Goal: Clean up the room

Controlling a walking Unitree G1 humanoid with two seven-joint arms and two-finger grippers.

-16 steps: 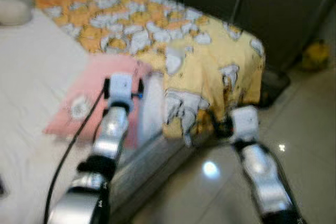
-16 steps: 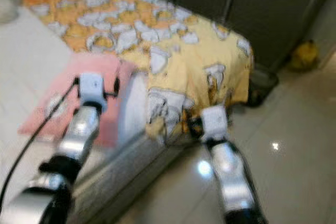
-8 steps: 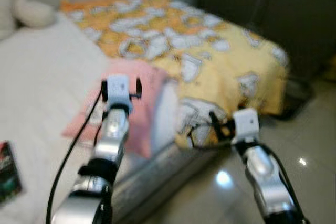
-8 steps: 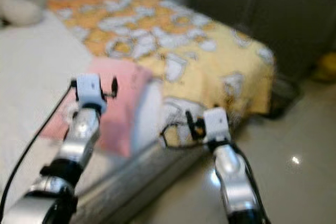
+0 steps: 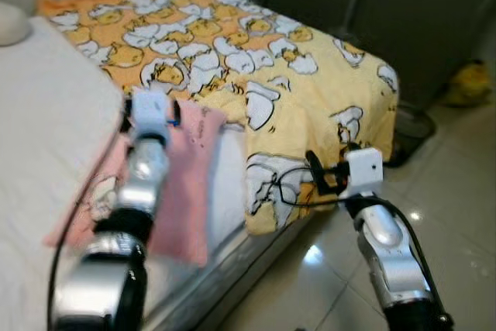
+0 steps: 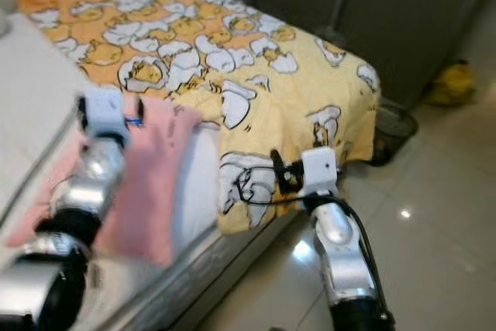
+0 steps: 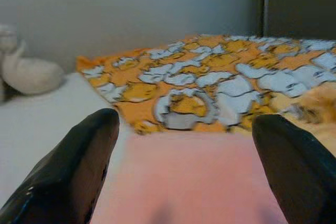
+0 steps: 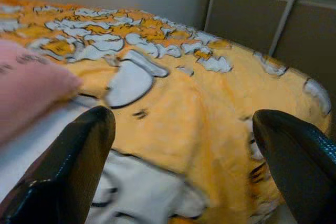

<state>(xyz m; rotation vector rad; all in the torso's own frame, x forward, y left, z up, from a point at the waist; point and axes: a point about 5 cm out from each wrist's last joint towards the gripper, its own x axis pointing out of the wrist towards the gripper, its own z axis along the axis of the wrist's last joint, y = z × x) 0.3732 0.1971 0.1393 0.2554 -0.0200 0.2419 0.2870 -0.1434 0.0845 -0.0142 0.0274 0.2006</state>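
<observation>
Swung back to the right since half a second ago, with the dark wardrobe doors and glossy tiled floor in frame again and no readable writing anywhere. Left gripper spread wide just above the pink pillow lying near the white mattress edge. Right gripper likewise spread, level with the overhanging corner of the yellow duck-print blanket, near but apart.
</observation>
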